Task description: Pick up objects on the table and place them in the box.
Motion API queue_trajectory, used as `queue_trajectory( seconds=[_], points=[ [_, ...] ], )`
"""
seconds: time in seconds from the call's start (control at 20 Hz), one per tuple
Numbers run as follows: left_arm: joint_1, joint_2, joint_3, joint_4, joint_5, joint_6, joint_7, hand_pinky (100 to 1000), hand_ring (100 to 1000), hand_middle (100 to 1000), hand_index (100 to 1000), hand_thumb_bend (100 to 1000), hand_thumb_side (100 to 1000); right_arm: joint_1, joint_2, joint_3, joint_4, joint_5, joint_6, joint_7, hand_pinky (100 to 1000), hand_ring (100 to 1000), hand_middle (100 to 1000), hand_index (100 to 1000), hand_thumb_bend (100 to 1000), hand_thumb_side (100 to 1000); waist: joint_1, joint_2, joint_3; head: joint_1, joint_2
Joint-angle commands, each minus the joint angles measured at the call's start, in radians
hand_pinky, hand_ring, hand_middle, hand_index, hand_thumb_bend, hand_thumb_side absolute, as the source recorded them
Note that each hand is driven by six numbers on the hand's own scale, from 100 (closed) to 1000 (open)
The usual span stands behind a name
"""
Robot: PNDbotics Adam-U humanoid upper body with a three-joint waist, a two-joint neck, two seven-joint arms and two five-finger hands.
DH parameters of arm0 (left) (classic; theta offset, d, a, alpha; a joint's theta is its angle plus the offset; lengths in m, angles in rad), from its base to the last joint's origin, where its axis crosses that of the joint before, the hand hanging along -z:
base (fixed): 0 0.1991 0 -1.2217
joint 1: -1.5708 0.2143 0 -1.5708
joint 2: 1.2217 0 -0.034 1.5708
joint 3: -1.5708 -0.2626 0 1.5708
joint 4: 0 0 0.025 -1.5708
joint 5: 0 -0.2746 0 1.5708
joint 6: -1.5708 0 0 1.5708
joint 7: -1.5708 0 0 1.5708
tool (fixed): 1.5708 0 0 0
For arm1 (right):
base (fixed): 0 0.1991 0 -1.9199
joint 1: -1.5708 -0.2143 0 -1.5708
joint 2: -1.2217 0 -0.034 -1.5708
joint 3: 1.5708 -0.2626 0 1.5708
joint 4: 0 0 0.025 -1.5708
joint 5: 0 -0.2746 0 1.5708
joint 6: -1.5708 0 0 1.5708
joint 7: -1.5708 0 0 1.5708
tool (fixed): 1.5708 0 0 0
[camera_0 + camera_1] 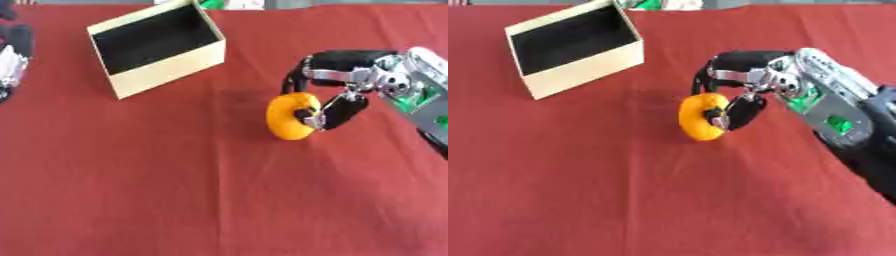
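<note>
Near the middle of the red tabletop (pixel 175 190), the right robot hand (pixel 346 95) comes in from the right edge with fingers curled round a round orange object (pixel 289 116) — looks like an orange fruit. Dark fingers (pixel 343 111) press the fruit's right side, the thumb tip on its near surface; upper fingers arch over the top. Fruit's bottom edge is at the cloth or barely above it, can't tell which. Silver wrist with green parts (pixel 833 112) trails off toward the lower right.

Cream cardboard box (pixel 166 70) sits at upper left, turned at an angle to the tabletop edge, top open, interior dark/black — nothing visible inside. Box is well apart from the fruit, up and to the left of it.

Left robot hand (pixel 13 62) shows only partly at the left edge in the left eye view, black and silver, idle beside the box; can't tell whether its fingers are open or curled.
</note>
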Motion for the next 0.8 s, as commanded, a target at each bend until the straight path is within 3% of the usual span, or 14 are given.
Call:
queue_trajectory(
  seconds=[0.05,0.2,0.25,0.3,0.5,0.8],
  points=[
    [-0.006,0.024,0.016,-0.017,-0.001,-0.001,-0.005,447,565,622,769,319,616,-0.035,-0.032,-0.02,-0.044,-0.027,0.026,0.01,863,746,568,813,100,100,0.0,-0.022,0.0,0.004,-0.003],
    [-0.006,0.025,0.016,-0.017,-0.001,-0.001,-0.006,446,565,622,769,320,617,-0.07,-0.021,-0.025,-0.057,-0.027,0.046,0.017,857,740,564,805,100,100,0.0,-0.024,0.001,0.004,-0.004],
    [-0.006,0.025,0.016,-0.017,-0.001,-0.001,-0.006,446,565,622,769,327,628,-0.085,-0.016,-0.025,-0.058,-0.023,0.052,0.016,857,741,565,802,100,240,0.0,-0.025,0.0,0.004,-0.005],
    [-0.006,0.025,0.015,-0.017,-0.001,-0.001,-0.006,446,565,622,769,320,617,-0.104,-0.01,-0.025,-0.059,-0.014,0.054,0.015,857,741,565,800,100,100,0.0,-0.026,0.0,0.004,-0.005],
    [-0.008,0.027,0.014,-0.017,-0.001,-0.001,-0.009,447,566,622,768,319,617,-0.214,0.051,-0.024,-0.004,0.058,0.047,0.008,852,740,563,786,100,100,0.0,-0.032,0.0,0.002,-0.009],
    [-0.006,0.024,0.012,-0.017,0.0,-0.001,-0.015,446,566,622,769,318,618,-0.373,0.191,-0.025,0.215,0.203,-0.023,-0.05,836,719,559,753,100,100,0.0,-0.034,0.003,-0.005,-0.017]
  ],
)
